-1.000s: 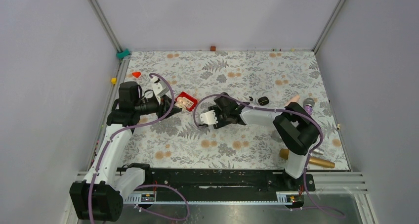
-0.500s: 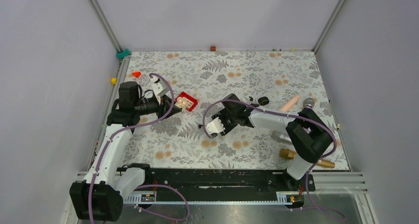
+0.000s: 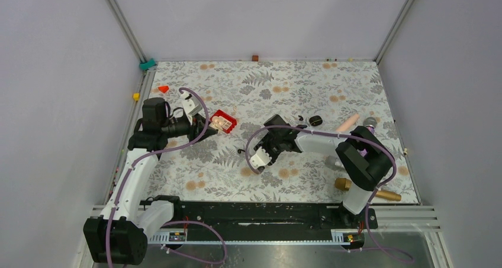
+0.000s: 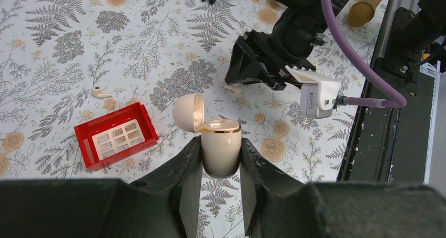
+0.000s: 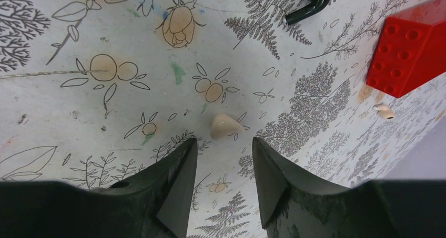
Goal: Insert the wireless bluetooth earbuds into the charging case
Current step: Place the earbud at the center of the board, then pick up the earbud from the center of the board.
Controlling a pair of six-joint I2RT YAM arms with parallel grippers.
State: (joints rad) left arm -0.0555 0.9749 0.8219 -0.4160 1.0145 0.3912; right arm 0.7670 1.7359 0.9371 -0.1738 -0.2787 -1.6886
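**Straddle earbud, then pinch**

My right claw [image 5: 223, 143], half-open and empty, has the cream earbud [image 5: 225, 126] just ahead at twelve o'clock on the counter [image 5: 131, 38]. I should advance, centre, close gently. My left claw [image 4: 221, 155] clamps the lid-open cream charging case [image 4: 221, 135].

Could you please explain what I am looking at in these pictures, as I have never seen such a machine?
These are two robot arms bolted at the near edge of a patterned table. One picture looks down from above; the other two come from cameras on the wrists. The left arm has its jaws shut on a cream charging case, lid open. The right arm points its open jaws at a cream earbud lying on it. A second earbud, a red box and a gold microphone also lie there.
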